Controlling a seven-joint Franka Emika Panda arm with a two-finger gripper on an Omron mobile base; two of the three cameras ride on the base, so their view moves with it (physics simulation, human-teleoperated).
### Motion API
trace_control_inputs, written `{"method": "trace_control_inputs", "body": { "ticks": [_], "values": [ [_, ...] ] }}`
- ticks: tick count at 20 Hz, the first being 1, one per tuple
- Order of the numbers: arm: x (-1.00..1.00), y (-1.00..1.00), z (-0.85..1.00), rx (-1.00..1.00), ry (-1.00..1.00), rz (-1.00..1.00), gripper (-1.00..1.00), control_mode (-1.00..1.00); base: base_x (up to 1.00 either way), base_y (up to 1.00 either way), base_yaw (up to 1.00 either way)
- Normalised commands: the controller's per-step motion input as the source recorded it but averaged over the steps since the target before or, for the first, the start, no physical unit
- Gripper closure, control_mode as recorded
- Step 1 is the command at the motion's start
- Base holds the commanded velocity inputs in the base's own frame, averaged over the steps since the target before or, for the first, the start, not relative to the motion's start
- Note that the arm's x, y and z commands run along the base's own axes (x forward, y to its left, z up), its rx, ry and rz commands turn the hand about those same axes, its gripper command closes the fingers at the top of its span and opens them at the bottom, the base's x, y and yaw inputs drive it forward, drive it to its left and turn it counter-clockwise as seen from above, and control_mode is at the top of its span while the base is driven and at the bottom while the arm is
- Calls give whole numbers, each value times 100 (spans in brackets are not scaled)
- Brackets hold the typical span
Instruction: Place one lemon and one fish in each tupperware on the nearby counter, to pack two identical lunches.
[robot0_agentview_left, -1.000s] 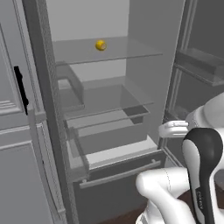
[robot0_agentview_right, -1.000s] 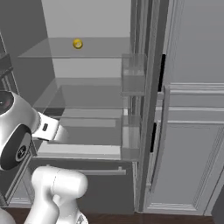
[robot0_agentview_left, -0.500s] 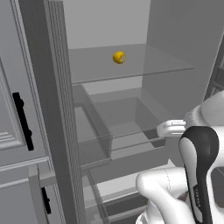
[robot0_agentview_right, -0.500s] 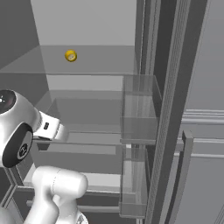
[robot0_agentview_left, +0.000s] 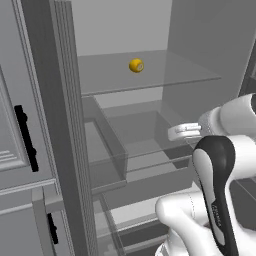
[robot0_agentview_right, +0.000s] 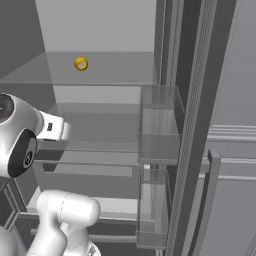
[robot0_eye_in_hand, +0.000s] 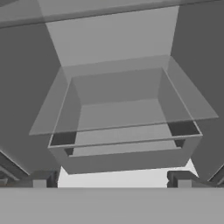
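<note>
Yellow, small round lemon (robot0_agentview_left: 136, 65) sits alone on clear glass fridge shelf (robot0_agentview_left: 170, 77), well above translucent grey drawer (robot0_eye_in_hand: 122, 131); two-finger gripper (robot0_eye_in_hand: 111, 179) faces that drawer, fingers spread wide and empty, likely readying to reach up

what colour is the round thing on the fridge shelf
Bright yellow: the lemon on the glass shelf, clearest in the left base view.

Clear drawer (robot0_eye_in_hand: 124, 131), glass shelf (robot0_eye_in_hand: 118, 94) above, jaws spread wide

A bright-yellow lemon (robot0_agentview_left: 136, 65) sits on a translucent grey shelf (robot0_agentview_left: 170, 75).
</note>
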Motion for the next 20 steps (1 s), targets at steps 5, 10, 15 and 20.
{"method": "trace_control_inputs", "body": {
  "ticks": [5,10,15,20],
  "values": [
    [40,8,75,0,-2,0,-100,-100,0,0,0],
    [47,0,58,2,0,0,-100,-100,0,0,0],
    [43,2,41,0,1,0,-100,-100,0,0,0],
    [61,1,23,0,9,0,-100,-100,0,0,0]
  ]
}}
